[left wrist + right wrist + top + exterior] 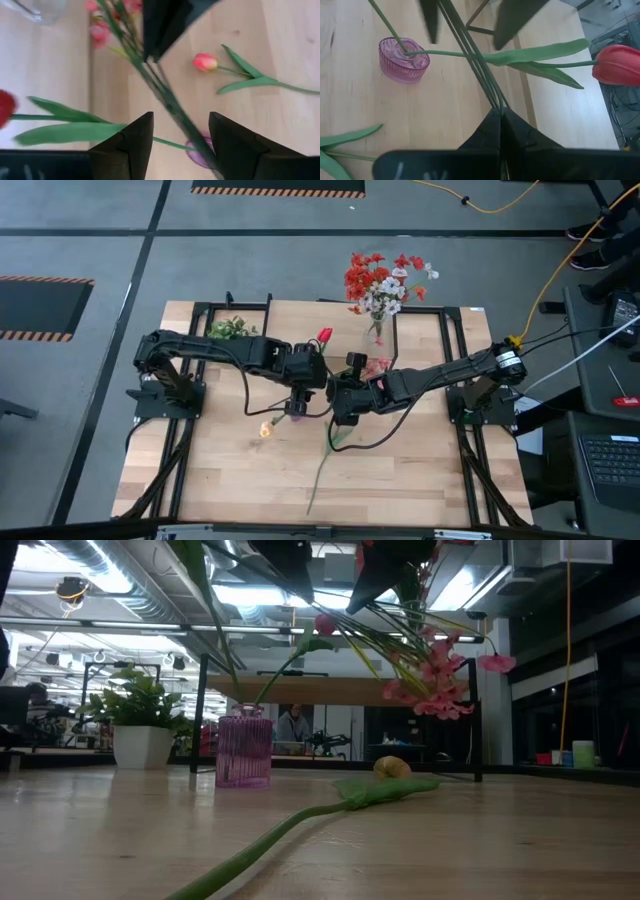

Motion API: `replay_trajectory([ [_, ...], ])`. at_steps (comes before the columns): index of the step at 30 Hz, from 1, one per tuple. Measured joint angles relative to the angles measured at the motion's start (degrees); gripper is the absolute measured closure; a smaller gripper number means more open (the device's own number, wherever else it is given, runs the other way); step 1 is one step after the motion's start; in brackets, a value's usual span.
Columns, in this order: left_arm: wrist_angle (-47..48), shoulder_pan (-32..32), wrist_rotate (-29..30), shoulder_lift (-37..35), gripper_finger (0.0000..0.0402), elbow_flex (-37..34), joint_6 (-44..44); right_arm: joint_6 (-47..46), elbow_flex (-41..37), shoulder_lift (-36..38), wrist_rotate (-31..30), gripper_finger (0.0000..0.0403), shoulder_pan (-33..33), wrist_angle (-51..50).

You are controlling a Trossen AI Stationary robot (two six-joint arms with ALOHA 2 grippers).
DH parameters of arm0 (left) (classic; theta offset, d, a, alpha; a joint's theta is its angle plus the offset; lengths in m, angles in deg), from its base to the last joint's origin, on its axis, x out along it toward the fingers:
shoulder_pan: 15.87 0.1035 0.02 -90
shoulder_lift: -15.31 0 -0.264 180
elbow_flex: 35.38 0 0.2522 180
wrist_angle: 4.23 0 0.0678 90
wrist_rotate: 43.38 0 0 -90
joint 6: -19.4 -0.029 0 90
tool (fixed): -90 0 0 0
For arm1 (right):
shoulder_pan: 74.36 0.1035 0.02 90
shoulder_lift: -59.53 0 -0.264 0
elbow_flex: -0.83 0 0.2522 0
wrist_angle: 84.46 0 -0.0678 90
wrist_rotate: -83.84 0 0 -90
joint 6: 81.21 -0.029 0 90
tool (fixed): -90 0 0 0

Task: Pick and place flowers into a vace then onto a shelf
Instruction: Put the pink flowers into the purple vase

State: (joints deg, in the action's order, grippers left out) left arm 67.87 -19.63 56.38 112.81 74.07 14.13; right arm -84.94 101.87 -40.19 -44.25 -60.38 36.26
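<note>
the right gripper (pixel 501 117), jaws clamped on the pink spray's (pixel 435 680) thin, light, springy stems at table centre, feeds them between the left gripper's (pixel 181 132) parted jaws, with the pink vase (pixel 403 60) toward eight o'clock; low on the stems looks the safest hold.

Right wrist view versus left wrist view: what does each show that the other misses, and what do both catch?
Only the right wrist view shows the pink vase whole, with a red tulip standing in it.

Only the left wrist view shows a pink-orange tulip lying on the table and a clear glass vase's corner.

Both show the held stems, the red tulip and some part of the pink vase.
</note>
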Motion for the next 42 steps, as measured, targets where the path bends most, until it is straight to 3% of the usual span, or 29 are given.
replay_trajectory([
  [23, 1.9, 2.5, 2.64, 0.39, 0.0223, -0.13, 5.69, 1.28, 0.0, 0.0, 0.2, 0.0402, 0.13, 1.66],
  [36, 1.65, 2.7, 2.53, 0.41, 0.0282, -1.85, 5.63, 1.29, 0.0, 0.0, 0.2, 0.0402, 0.13, 1.62],
  [42, 1.61, 2.7, 2.46, 0.41, 0.035, -1.85, 7.16, 4.01, 0.0, 0.0, 0.2, 0.038, 0.13, 1.64],
])
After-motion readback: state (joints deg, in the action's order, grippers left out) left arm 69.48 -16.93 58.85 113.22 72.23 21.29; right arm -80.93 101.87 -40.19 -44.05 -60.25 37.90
